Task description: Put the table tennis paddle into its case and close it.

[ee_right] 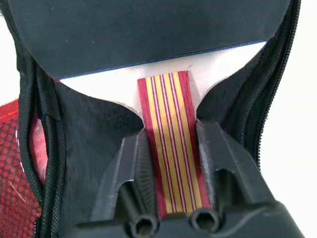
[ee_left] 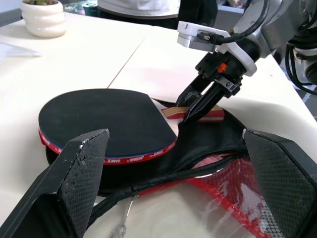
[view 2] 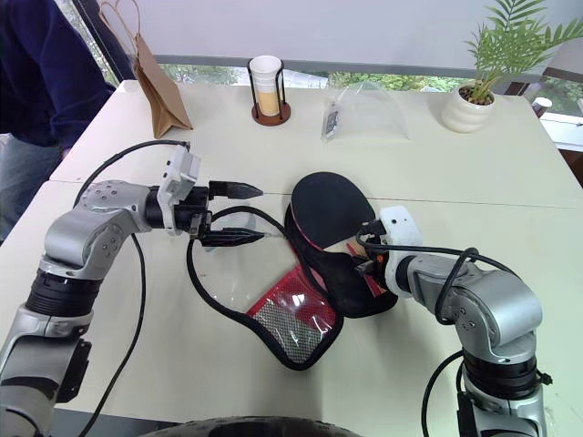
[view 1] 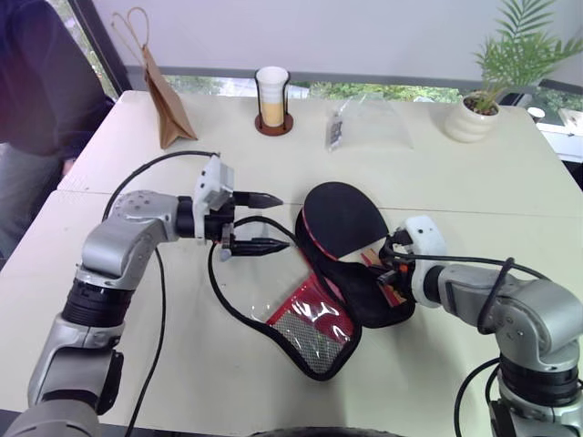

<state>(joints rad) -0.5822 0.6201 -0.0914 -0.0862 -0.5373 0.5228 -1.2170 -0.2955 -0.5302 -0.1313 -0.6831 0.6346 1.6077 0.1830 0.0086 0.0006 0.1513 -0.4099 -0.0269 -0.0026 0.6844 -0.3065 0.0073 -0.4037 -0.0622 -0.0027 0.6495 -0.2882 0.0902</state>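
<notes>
The table tennis paddle [view 1: 342, 218] lies with its round black face on the far half of the open case [view 1: 369, 296]. Its striped tan-and-red handle [ee_right: 171, 144] points toward my right arm. The case's flap with the red logo panel and mesh [view 1: 314, 328] is folded out toward me on the table. My right gripper [view 1: 387, 264] is shut on the handle, one finger [ee_right: 126, 168] along each edge. My left gripper [view 1: 281, 221] hovers open just left of the paddle's head, pointing at it with nothing between its fingers [ee_left: 74, 168].
At the table's far side stand a brown paper bag [view 1: 164, 100], a cup in a holder [view 1: 272, 96], a clear plastic bag [view 1: 364, 123] and a potted plant [view 1: 471, 118]. A person [view 1: 36, 82] stands at the far left corner. A black cable [view 1: 219, 282] loops beside the case.
</notes>
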